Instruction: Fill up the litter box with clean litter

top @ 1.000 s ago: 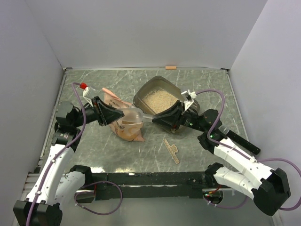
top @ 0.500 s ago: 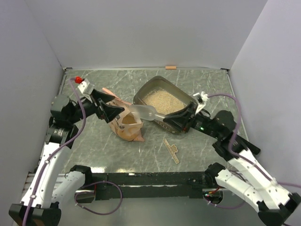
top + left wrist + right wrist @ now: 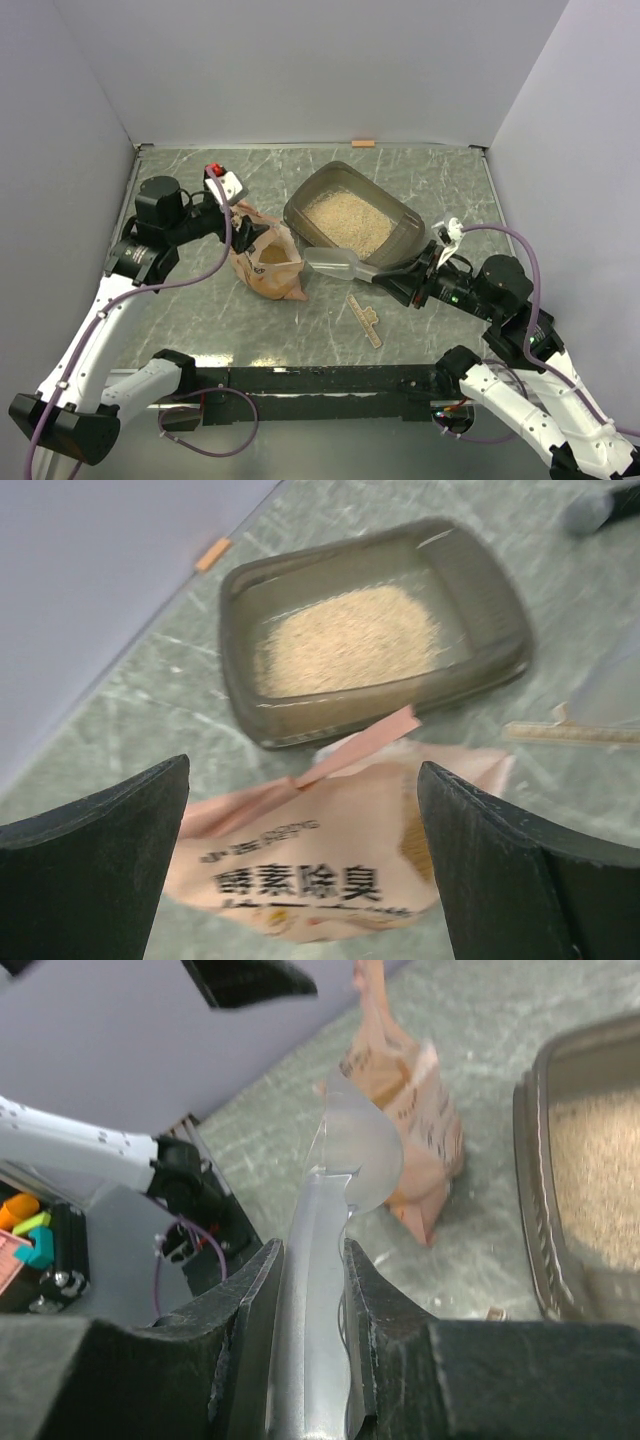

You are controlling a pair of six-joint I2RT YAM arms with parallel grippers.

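Litter box [image 3: 400, 243]: dark translucent plastic tray, rounded corners, raised rim; mid-tabletop, toward far edge. Clean litter [image 3: 345, 217]: pale beige granules, uneven layer inside box. Bag [image 3: 270, 277]: crinkled, orange-pink, printed, just beside box toward left edge, more granules in mouth. Left fingers [image 3: 90, 870]: spread wide, empty, above bag. Right fingers [image 3: 245, 1330]: clamped on handle of clear plastic scoop [image 3: 335, 262], bowl by near wall of box. Flat tan strip [image 3: 364, 320] toward near edge. Tabletop [image 3: 450, 190]: grey-green, marbled.

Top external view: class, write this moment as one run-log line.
left tool open by orange bag | right tool shut on clear scoop | litter box holds beige litter
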